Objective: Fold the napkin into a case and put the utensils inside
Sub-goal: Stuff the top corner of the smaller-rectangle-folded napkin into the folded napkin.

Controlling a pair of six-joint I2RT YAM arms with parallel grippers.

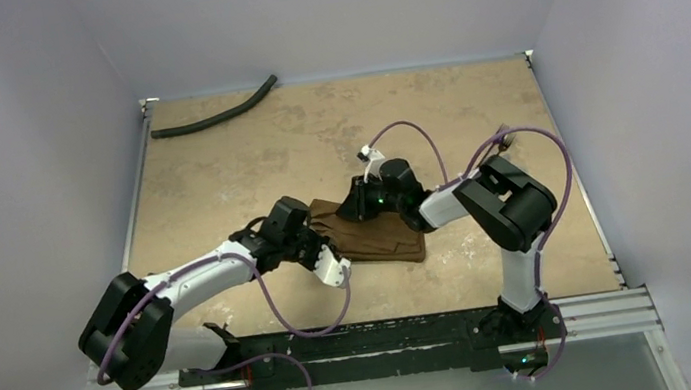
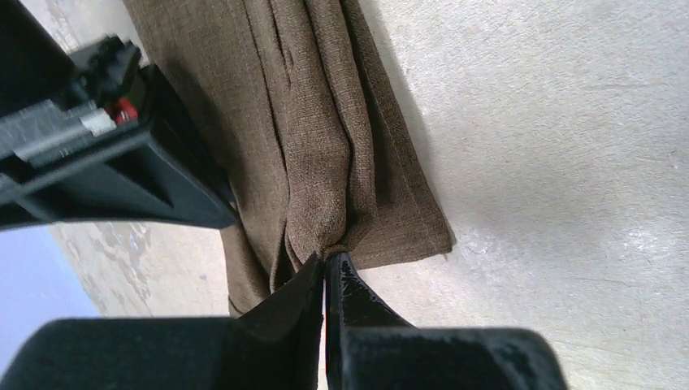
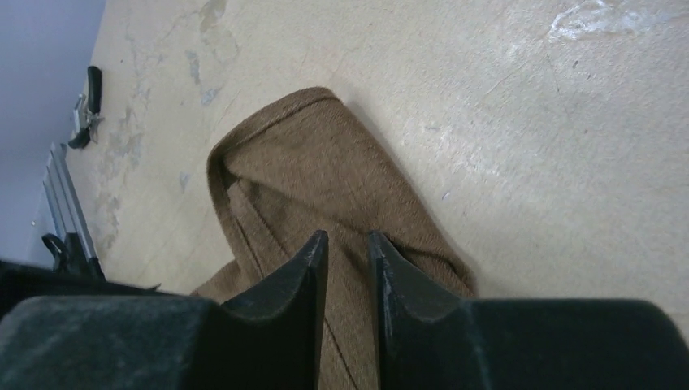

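Count from all views:
- 1 napkin (image 1: 372, 232), single brown piece
- 1 black hose (image 1: 215, 118)
- 1 tabletop (image 1: 313, 129)
- 2 arms: left arm (image 1: 192, 286), right arm (image 1: 509, 204)
- 2 end effectors, one per arm: left end effector (image 2: 327, 264), right end effector (image 3: 348, 244)
- 2 fingers (image 3: 284, 284) on each, 4 in total

Bare bench (image 1: 246, 158) surface lies open beyond, left and right of the napkin (image 1: 382, 235). Obstacles: the left arm (image 1: 201, 279) crosses the near-left approach and the right arm (image 1: 509, 204) the near-right one, both ending at the napkin. A black hose (image 1: 216, 119) lies near the far-left corner. Walls (image 1: 13, 148) enclose three sides.
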